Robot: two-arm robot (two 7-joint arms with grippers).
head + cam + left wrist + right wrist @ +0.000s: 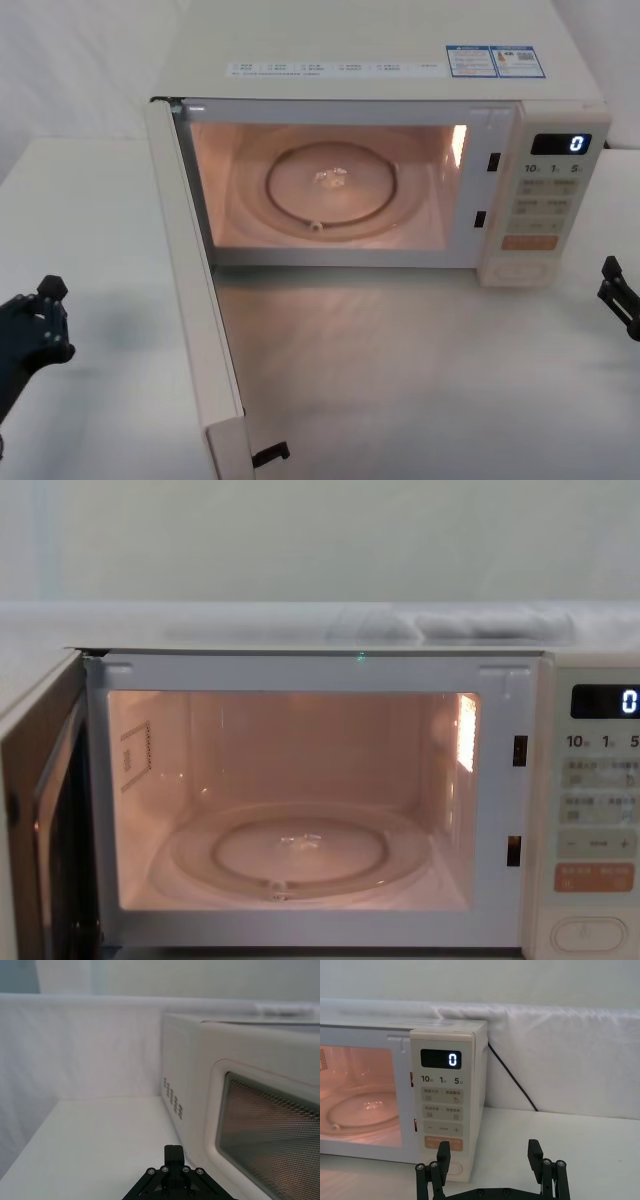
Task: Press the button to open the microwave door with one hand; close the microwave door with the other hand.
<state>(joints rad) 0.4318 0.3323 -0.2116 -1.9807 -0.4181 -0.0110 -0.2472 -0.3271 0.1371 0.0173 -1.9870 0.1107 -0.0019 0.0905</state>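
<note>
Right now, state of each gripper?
Left gripper: cannot be told, left of the open microwave door.
Right gripper: open, empty.

A white bench (90, 260) carries the cream microwave (400, 60), which stands on it ahead of and between the left tool (40, 325) and the right tool (618, 295), door swung open.

The button (589, 935) is whole, just above the chest view's lower edge; panel lettering too small to read

Glossy cream plastic microwave door (195, 300) with fine metal mesh window (270, 1130); clear glass turntable (295, 855); matt white table (90, 300).
</note>
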